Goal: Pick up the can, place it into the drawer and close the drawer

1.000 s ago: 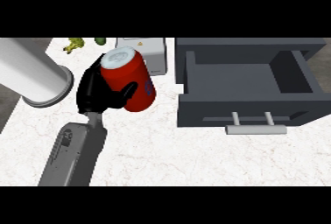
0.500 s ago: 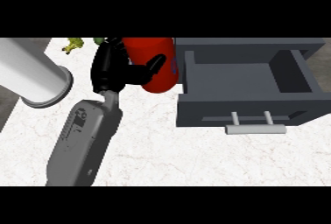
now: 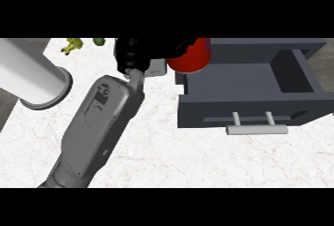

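Drawer [image 3: 251, 81] open, bare inside; left hand [image 3: 140, 53] fingers curled round can [image 3: 190, 57] at its rim.

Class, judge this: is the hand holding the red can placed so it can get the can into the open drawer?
Probably yes: the left hand holds the red can at the open drawer's left wall, nothing between.

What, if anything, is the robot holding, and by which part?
The left hand holds the red can, fingers curled round its side, beside the open drawer.
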